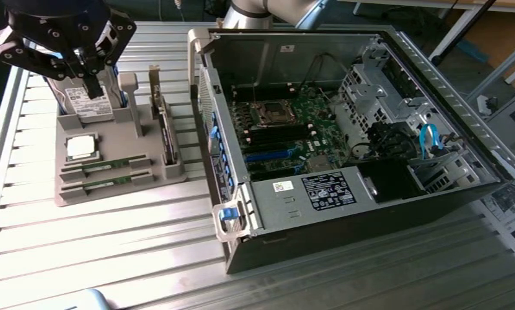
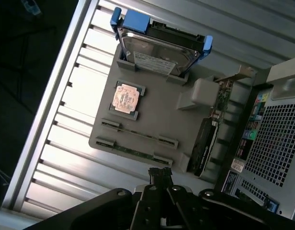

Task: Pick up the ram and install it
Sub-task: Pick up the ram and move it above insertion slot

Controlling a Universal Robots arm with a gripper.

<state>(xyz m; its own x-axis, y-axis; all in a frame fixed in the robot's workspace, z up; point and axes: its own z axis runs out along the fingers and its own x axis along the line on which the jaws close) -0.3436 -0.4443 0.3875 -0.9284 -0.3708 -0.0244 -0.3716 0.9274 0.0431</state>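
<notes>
About the ram (image 1: 102,166): stands on edge in a slot of the gray tray (image 1: 123,143), beside its twin (image 1: 102,186). Looks light, thin, stiff, easy to snap; best pinched by its long sides. About the gripper (image 1: 94,90): hangs above the tray, pinched shut, holding nothing

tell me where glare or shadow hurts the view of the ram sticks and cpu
exterior view: strong glare on the table slats beside the holder, yet the ram sticks are readable; the case interior sits in shadow. wrist view: glare whitens the slats, the cpu glints coppery, the ram sticks look dim, the pincer is a dark silhouette.
</notes>
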